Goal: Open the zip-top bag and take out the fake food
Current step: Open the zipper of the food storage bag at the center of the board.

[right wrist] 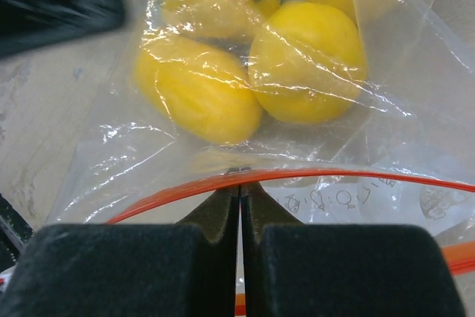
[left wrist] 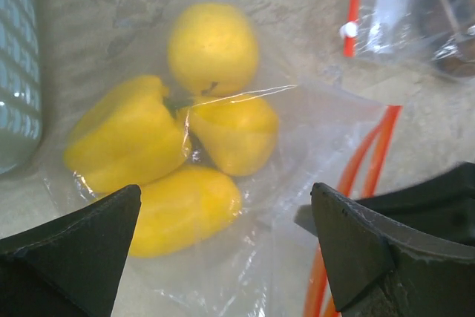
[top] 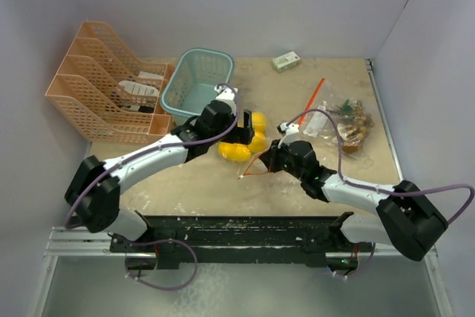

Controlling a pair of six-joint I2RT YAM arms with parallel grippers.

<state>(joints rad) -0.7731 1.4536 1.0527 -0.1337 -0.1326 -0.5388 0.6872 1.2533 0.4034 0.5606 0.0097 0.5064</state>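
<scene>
Currently: right gripper (right wrist: 239, 189) pinched tight on the orange zip strip (right wrist: 356, 176) of the zip-top bag (right wrist: 111, 146). Left gripper (left wrist: 226, 206) jaws wide apart, hanging over the bag. Four yellow fruits (left wrist: 213, 48) inside it, mid-table, just beside the teal basket (top: 194, 83).

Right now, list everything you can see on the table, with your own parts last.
zip-top bag: one, clear with orange zip, table centre
yellow fruits: four, glossy yellow, inside that bag
second bag: one, clear with orange zip, brownish pieces inside, right side
basket: one, teal, back centre
file organizer: one, peach, back left
box: one, white-green, back edge
table: one, beige
left gripper: one, black, open over the fruits
right gripper: one, black, shut on the zip-top bag's orange edge
</scene>
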